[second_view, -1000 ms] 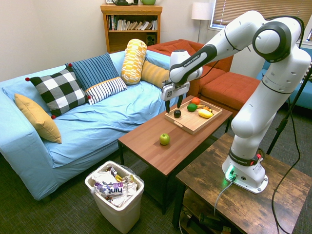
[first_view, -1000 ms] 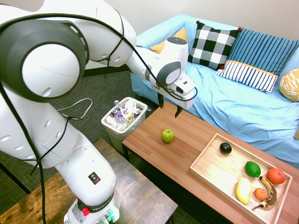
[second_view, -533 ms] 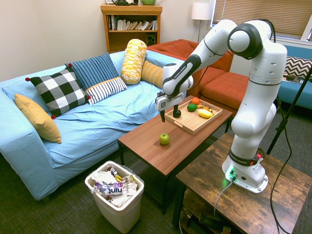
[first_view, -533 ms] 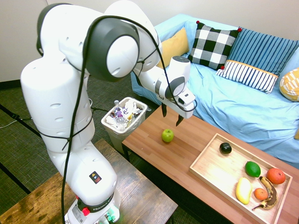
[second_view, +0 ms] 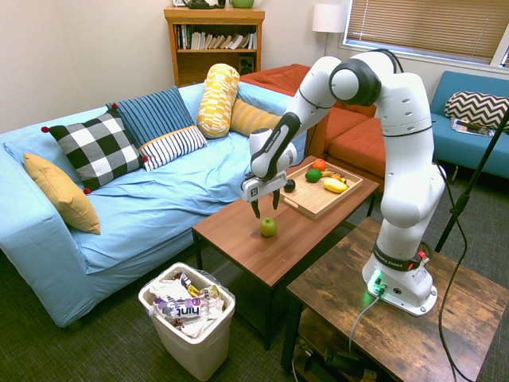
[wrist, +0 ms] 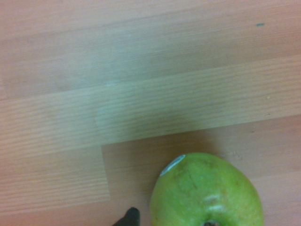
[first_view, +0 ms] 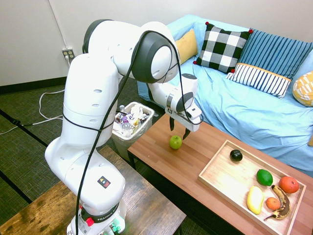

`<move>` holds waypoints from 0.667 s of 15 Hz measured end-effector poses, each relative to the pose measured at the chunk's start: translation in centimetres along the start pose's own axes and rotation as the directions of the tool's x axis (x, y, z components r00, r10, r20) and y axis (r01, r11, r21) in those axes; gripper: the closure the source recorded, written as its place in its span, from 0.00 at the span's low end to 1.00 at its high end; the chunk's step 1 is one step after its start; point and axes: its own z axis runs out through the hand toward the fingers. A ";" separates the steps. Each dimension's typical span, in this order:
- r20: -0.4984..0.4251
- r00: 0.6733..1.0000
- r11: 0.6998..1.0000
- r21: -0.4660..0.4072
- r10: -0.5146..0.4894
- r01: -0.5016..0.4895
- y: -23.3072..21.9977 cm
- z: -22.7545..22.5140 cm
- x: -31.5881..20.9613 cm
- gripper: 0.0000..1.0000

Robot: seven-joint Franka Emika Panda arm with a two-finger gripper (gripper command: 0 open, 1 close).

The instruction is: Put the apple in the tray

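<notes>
A living room with a blue sofa (first_view: 254,103) behind a brown desk (first_view: 195,161). The pincer (first_view: 179,133) has dropped down a lot since a moment ago and now hangs just above the apple (first_view: 175,142), wide open and holding nothing. I think the grab comes next. The apple sits alone, near the desk's left end, with bare wood all round it. The tray (first_view: 220,178) lies well apart to the right; its near-left half has room, away from the avocado (first_view: 236,155) and lime (first_view: 264,177).
</notes>
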 end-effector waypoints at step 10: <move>0.029 0.999 0.996 -0.082 0.023 -0.020 -0.2 5.1 -0.3 1.00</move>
